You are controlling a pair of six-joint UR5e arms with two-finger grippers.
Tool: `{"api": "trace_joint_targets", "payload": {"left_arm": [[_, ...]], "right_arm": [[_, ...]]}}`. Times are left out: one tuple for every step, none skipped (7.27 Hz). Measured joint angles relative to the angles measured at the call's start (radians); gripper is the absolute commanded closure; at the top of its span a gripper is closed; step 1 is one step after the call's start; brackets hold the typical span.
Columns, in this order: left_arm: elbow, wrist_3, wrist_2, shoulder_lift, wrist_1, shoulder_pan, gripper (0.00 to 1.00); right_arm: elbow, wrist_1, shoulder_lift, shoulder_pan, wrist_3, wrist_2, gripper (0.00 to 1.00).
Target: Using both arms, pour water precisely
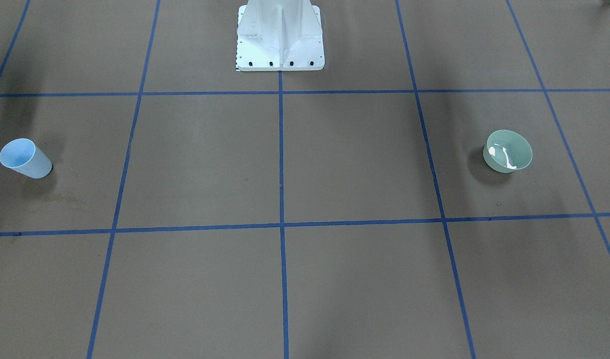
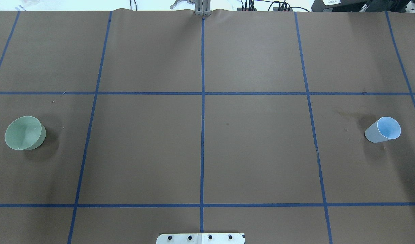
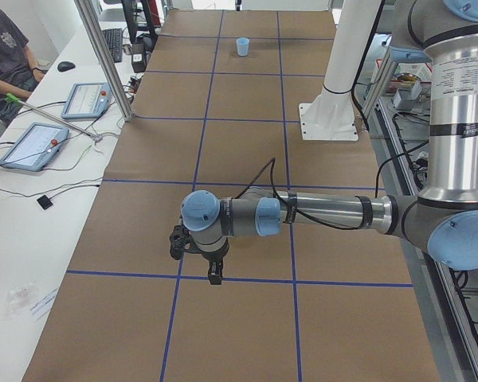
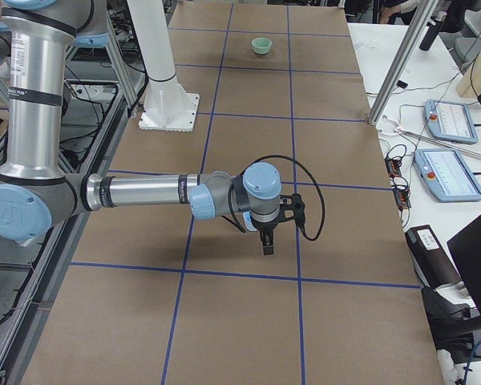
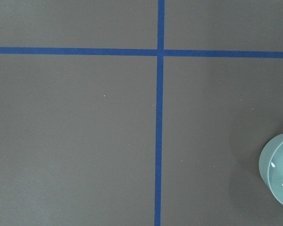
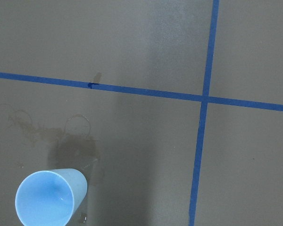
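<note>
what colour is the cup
Light blue; the cup shows best in the right wrist-mounted view.

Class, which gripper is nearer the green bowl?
Left. The left gripper hangs over the bowl's end of the table, the bowl at its wrist view's edge. The right gripper hangs at the opposite end, by the cup.

1 cup (image 1: 26, 159), 1 bowl (image 1: 508, 151), 1 pedestal (image 1: 280, 37), 2 arms: left arm (image 3: 327, 213), right arm (image 4: 144, 192).

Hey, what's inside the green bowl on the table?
The green bowl holds what looks like a little clear water, seen only as white glints on its bottom. Nothing solid shows. Its depth cannot be told.
</note>
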Motion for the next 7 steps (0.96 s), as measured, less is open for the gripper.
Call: {"api": "trace_joint_targets", "payload": {"left_arm": [[0.003, 0.001, 0.001, 0.0, -0.001, 0.0, 0.0], [0.006, 0.001, 0.002, 0.0, -0.002, 0.0, 0.0], [0.008, 0.002, 0.002, 0.0, -0.003, 0.0, 0.0], [0.009, 0.002, 0.002, 0.001, -0.004, 0.0, 0.0], [0.009, 0.002, 0.002, 0.002, -0.004, 0.0, 0.0], [0.009, 0.002, 0.002, 0.004, -0.005, 0.0, 0.0], [0.008, 0.002, 0.002, 0.004, -0.005, 0.0, 0.0]], "right_arm": [[-0.001, -0.002, -0.001, -0.007, -0.001, -0.021, 0.0], [-0.001, -0.005, -0.003, -0.015, -0.002, -0.039, 0.0], [-0.003, -0.008, -0.007, -0.021, -0.014, -0.049, 0.0], [-0.008, -0.021, -0.008, -0.025, -0.057, -0.058, 0.0], [-0.016, -0.052, -0.008, -0.027, -0.117, -0.068, 0.0], [-0.021, -0.092, -0.005, -0.027, -0.171, -0.076, 0.0], [-0.022, -0.133, 0.0, -0.025, -0.205, -0.08, 0.0]]}}
